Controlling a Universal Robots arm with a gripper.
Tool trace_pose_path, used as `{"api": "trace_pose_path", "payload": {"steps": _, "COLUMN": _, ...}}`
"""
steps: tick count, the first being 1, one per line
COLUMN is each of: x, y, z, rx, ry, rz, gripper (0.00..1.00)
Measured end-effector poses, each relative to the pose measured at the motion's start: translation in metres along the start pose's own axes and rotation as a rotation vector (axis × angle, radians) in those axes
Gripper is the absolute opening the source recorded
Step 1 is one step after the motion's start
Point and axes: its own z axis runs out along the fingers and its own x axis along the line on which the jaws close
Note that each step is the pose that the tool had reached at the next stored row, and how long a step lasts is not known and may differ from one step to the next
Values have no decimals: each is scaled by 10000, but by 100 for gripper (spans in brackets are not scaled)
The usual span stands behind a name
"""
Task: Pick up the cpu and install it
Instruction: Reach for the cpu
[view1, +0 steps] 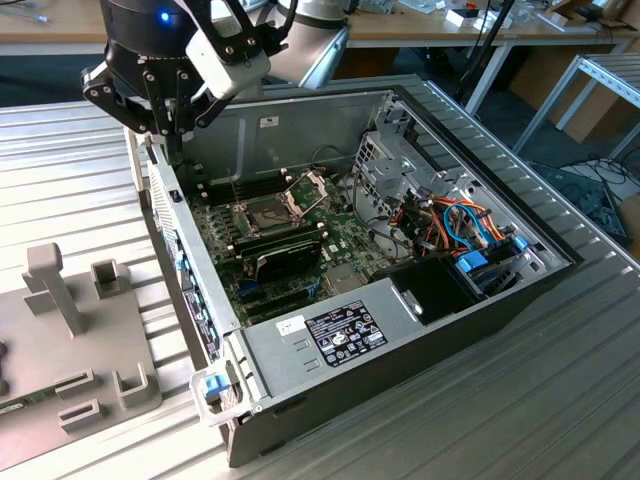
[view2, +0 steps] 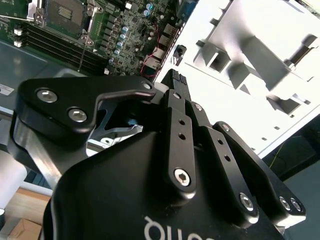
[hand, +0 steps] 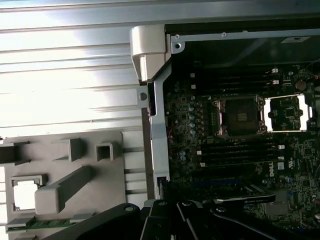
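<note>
Grey fixture tray (view1: 100, 330) lies nearest, at eight o'clock in the exterior view. The cpu (hand: 24, 195) rests in its square pocket. Beyond, the computer case (view1: 400, 395) shows the open socket (view1: 268, 212). Farthest, at eleven o'clock, the gripper (view1: 173, 140) hangs over the case's edge, jaws together, holding nothing.

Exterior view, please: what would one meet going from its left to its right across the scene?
Grey fixture tray → gripper → open processor socket → raised socket frame → metal drive cage → blue and orange cables.
</note>
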Motion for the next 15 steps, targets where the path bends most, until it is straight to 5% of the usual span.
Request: {"api": "trace_pose_path", "payload": {"steps": 15, "x": 93, "y": -7, "z": -2, "rx": 0, "ry": 0, "rz": 0, "gripper": 11}}
